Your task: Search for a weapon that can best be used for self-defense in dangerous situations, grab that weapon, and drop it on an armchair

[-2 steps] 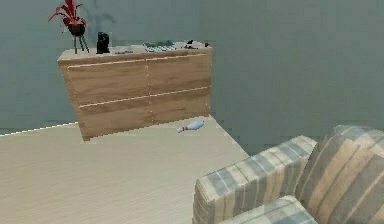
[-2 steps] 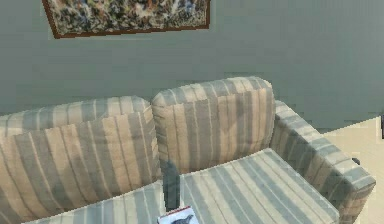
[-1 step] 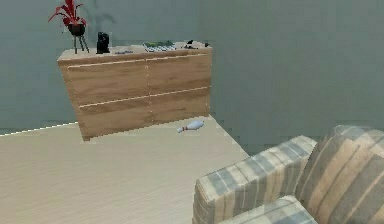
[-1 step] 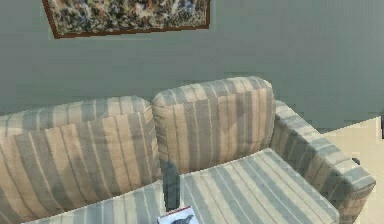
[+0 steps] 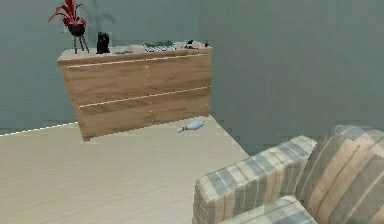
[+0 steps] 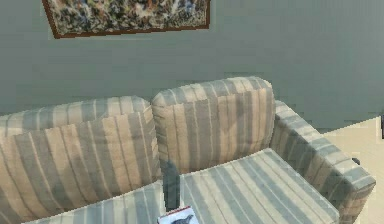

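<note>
1. Two striped back cushions (image 6: 215, 125) stand side by side on a striped couch (image 6: 322, 168) in the arm side view. The couch is set against a grey-blue wall (image 6: 300, 50), and a padded armrest closes it at that view's right.
2. A framed picture (image 6: 128, 15) with a busy, speckled pattern hangs on the wall above the left cushion.
3. At the bottom edge of the arm side view, just left of the middle, a dark bottle-like object stands on the couch's seat. It sits above a book with a dark picture on its white cover, and the couch's seat lies right behind it.
4. Whether the hand holds anything cannot be told, because it does not show in either view. How its fingers are set cannot be told either.
5. Where the weapon is cannot be told with certainty.
6. In the forward view an armchair (image 5: 300, 180) in the same beige-and-grey stripes takes up the lower right corner, standing on a pale wooden floor (image 5: 120, 180).
7. Across the floor a wooden dresser (image 5: 140, 90) with drawers stands against the wall. On its top are a red-leaved plant (image 5: 70, 15) in a dark pot at the left end, a small dark figure (image 5: 103, 42) just beside the plant, and flat things farther right that are too small to name.
8. A small pale object (image 5: 190, 126) lies on the floor just by the dresser's lower right corner, well apart from the armchair. It is a white bowling pin lying on its side.
</note>
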You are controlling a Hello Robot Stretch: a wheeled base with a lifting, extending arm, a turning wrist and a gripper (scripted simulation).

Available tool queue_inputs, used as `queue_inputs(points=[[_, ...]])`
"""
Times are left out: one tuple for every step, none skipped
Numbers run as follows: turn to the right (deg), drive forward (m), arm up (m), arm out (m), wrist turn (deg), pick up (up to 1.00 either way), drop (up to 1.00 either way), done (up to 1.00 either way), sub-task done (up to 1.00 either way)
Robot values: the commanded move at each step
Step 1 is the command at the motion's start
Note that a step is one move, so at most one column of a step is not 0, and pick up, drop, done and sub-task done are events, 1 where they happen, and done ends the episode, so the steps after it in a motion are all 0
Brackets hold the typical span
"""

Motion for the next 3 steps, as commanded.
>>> queue_inputs(points=[[0.0,0.00,0.00,0.34,0.0,0.00,0.00,0.00,0.00],[0.0,0.00,0.00,0.00,45.0,0.00,0.00,0.00,0.00],[0.0,0.00,0.00,0.00,45.0,0.00,0.00,0.00,0.00]])
